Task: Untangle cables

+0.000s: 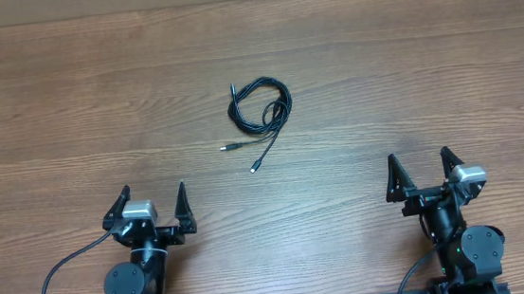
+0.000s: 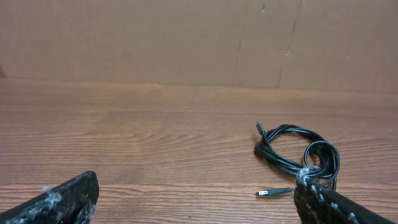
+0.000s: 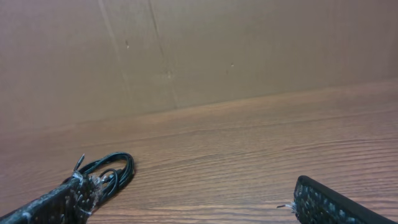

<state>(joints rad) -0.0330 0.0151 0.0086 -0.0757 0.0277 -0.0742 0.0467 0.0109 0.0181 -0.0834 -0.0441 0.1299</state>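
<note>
By my judgement you haven't started untangling: the cables [image 1: 261, 109] lie bunched in one coil on the surface [image 1: 67, 88] at 12 o'clock. Left claw [image 1: 152, 190] at 8 o'clock and right claw [image 1: 419, 157] at 4 o'clock are both spread apart and empty.

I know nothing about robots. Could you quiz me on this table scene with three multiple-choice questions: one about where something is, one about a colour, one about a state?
1. Where does the cable bundle lie?
A) on the table, ahead of and between the left end effector and right end effector
B) hanging off the table's edge
C) inside a box

2. What colour is it?
A) white
B) black
C) red

3. The end effectors are:
A) both shut on cable
B) one open, one shut
C) both open and empty

Answers: 1 A, the overhead view shows it mid-table, apart from both; 2 B, the cords are black; 3 C, the fingers stand spread with nothing between them.
</note>
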